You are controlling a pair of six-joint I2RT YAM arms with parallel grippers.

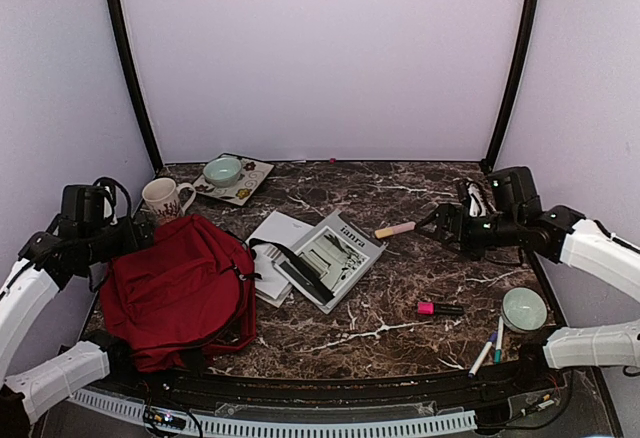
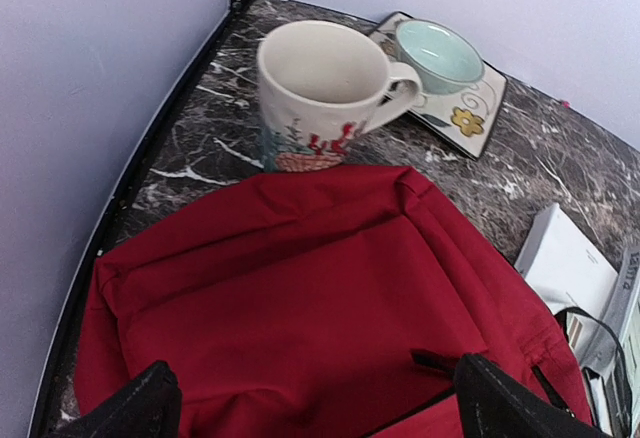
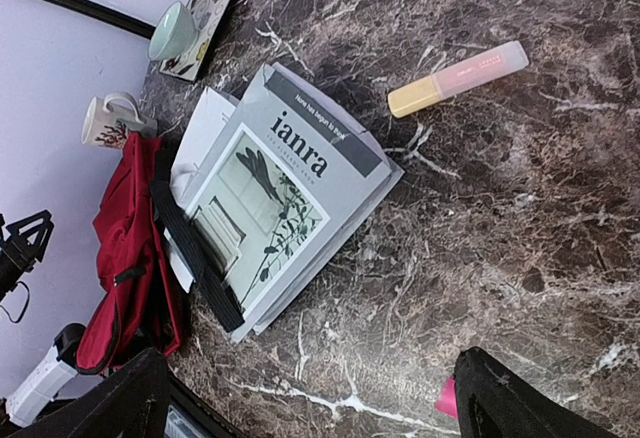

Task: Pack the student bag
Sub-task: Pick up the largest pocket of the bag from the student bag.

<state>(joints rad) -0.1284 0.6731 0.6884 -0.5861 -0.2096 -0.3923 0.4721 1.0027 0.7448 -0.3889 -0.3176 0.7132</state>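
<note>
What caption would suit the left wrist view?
Open left gripper above a dark-red fabric backpack, with a white floral ceramic mug and a pale-green bowl beyond.

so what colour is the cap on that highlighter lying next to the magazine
Yellow-orange cap; the rest of the highlighter is pale pink. It shows best in the right wrist view.

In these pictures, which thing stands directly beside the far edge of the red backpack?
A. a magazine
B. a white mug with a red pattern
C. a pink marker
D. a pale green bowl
B: the mug stands right beside the far edge of the student bag, while the nearest bowl sits farther back on a decorated tray.
</note>
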